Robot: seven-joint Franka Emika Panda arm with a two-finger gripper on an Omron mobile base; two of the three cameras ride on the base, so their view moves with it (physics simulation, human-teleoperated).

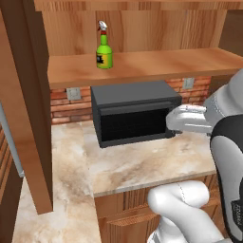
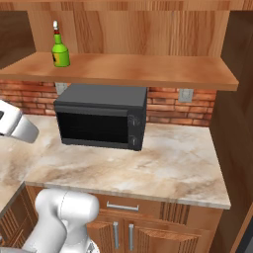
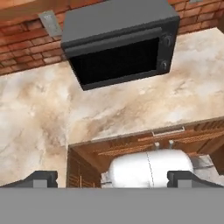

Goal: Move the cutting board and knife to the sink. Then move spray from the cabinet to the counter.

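fingertips point(image 3: 41, 178): nearest my hand camera, two small dark tips stand at the bottom of its view, far apart from each other.
gripper point(image 3: 112, 179): i see the jaws spread wide with nothing between them; they hang over the counter's front edge.
counter point(image 3: 39, 109): beige and tan marbled stone, bare in front of the microwave; in the left base view it turns a corner and runs toward me along the left.
base cabinets point(image 2: 148, 217): panelled wood under the stone, with metal handles on the drawer and doors.
microwave point(image 2: 101, 116): dark grey box against the brick wall, door shut, two round knobs on its right side; i read no brand or writing on it.
spray point(image 1: 104, 46): my task item, a bright green bottle standing upright on the shelf board, above the microwave's left end, with a white-and-red trigger on top.
spray label: black and yellow on the bottle's front; too small for me to read any word.
shelf board point(image 2: 148, 69): lighter wood, spanning above the microwave.
cabinet point(image 1: 156, 28): warm brown wood grain, back panel behind the spray.
brick wall point(image 2: 170, 106): red brick between shelf and counter, with grey outlet plates point(image 1: 73, 93) on either side of the microwave.
arm point(image 1: 190, 118): white, reaching in from the right of the left base view, level with the microwave's front.
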